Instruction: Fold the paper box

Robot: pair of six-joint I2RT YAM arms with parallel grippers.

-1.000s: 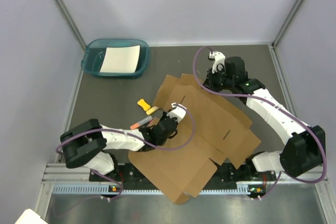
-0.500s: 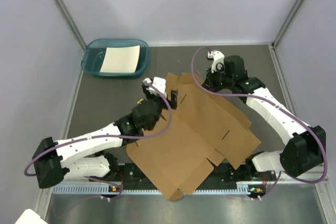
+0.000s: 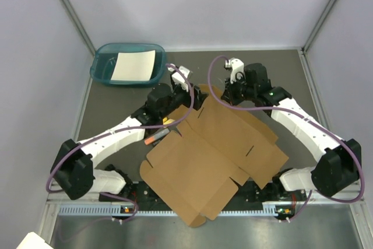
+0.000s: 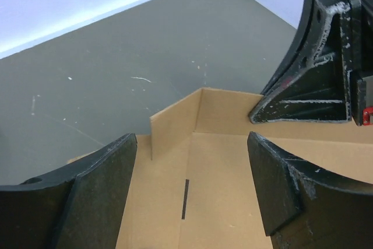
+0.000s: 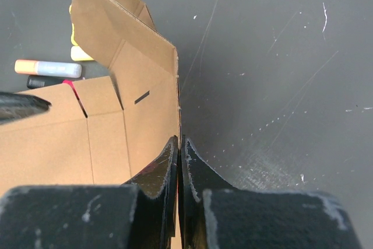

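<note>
The paper box (image 3: 210, 155) is a partly folded brown cardboard sheet across the middle of the dark table (image 3: 111, 112), its far part held up above it, its near corner overhanging the arms' bases. The right gripper (image 5: 180, 143) is pinched closed on the sheet's far edge. The left gripper (image 4: 191, 150) hovers over the far-left corner with its fingers spread wide, holding nothing and facing a small upright flap.
</note>
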